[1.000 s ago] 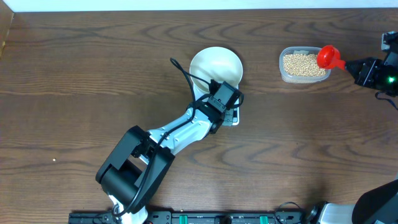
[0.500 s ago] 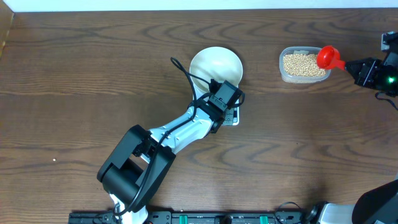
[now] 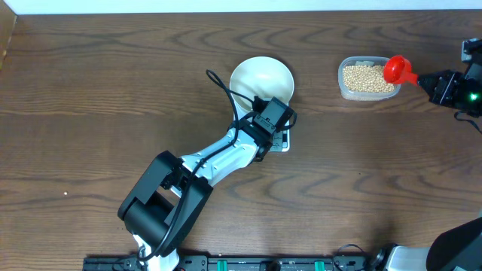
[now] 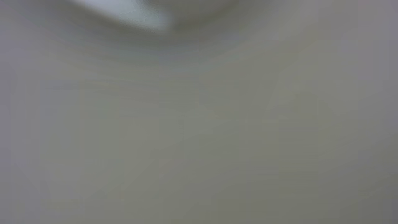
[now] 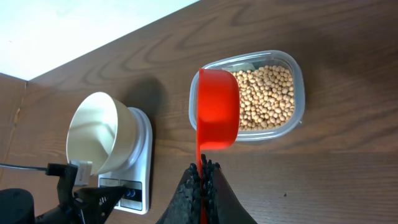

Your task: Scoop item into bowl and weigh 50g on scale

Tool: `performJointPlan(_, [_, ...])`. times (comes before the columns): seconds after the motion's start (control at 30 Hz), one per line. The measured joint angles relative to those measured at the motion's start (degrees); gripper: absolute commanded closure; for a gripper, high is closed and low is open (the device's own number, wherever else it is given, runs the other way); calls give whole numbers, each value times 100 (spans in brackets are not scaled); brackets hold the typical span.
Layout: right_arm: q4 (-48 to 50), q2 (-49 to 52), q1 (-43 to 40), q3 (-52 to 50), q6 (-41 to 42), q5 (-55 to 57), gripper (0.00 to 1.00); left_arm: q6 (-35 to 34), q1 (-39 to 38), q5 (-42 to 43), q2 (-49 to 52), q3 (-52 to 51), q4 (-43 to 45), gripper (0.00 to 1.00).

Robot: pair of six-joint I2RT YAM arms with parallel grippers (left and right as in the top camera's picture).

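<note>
Across scale (image 5: pixel 142 163) front, left arm (image 3: pixel 226 156), scoop (image 5: pixel 217 109) over tub (image 5: pixel 298 81)

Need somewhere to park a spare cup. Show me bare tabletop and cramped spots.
Bare: the dark wooden table left of the white round bowl; the strip between bowl and clear plastic tub of beans; the patch below the tub, right of the left arm. Crowded: around the white digital scale, and at the tub, where the red plastic scoop hangs.
</note>
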Motion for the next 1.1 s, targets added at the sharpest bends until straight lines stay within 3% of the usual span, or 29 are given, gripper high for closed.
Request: performJointPlan(1.1, [-24, 0, 0, 0, -20, 0, 99, -103, -240, -544, 33, -59, 151, 93])
